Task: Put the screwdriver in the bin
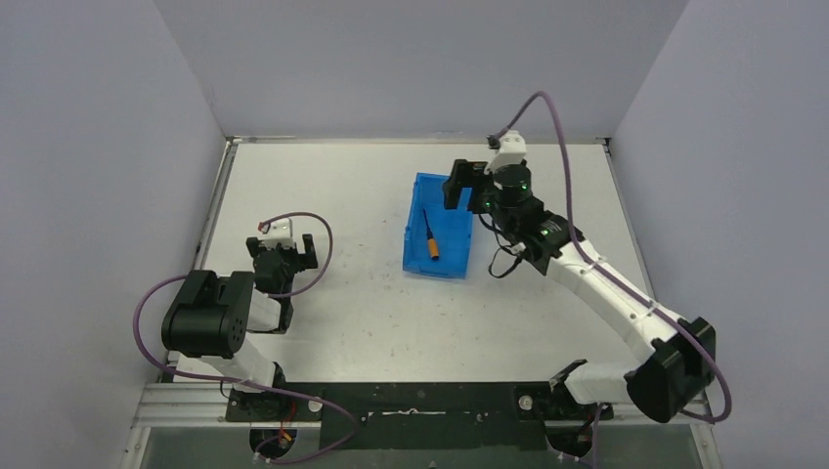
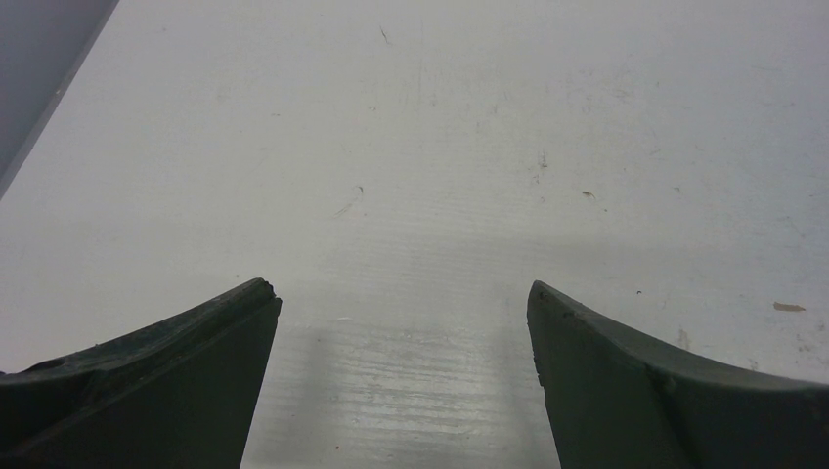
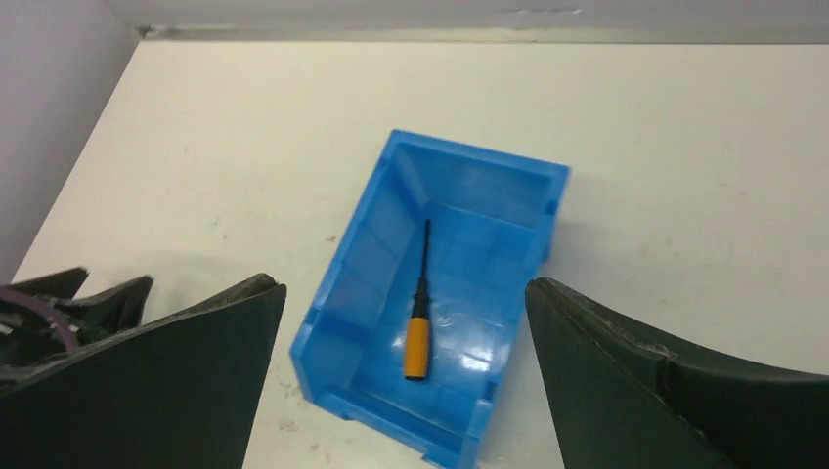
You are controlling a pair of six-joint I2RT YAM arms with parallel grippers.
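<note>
The white table (image 1: pixel 371 322) carries the bright blue bin (image 1: pixel 412 231), which stands on it lengthwise, one short end toward the arm bases and the other toward the back wall. The right arm reaches out to the bin's far right corner, and the right gripper (image 1: pixel 461 191) hangs above that end of the bin. In the right wrist view its jaws are spread wide with nothing between them, and the bin (image 3: pixel 362 264) shows through the gap below the right gripper (image 3: pixel 399 285). The left gripper (image 1: pixel 293 256) sits well to the left of the bin, closer to the bases. In the left wrist view the left gripper (image 2: pixel 403 288) is likewise released, with only scuffed tabletop between its dark fingers (image 2: pixel 176 381). The screwdriver (image 1: pixel 431 244) lies flat on the bin's floor, along the bin's length. Its orange handle points to the bin's near end and its thin black shaft to the far end. In the right wrist view the screwdriver (image 3: pixel 420 313) is clear of both long walls.
</note>
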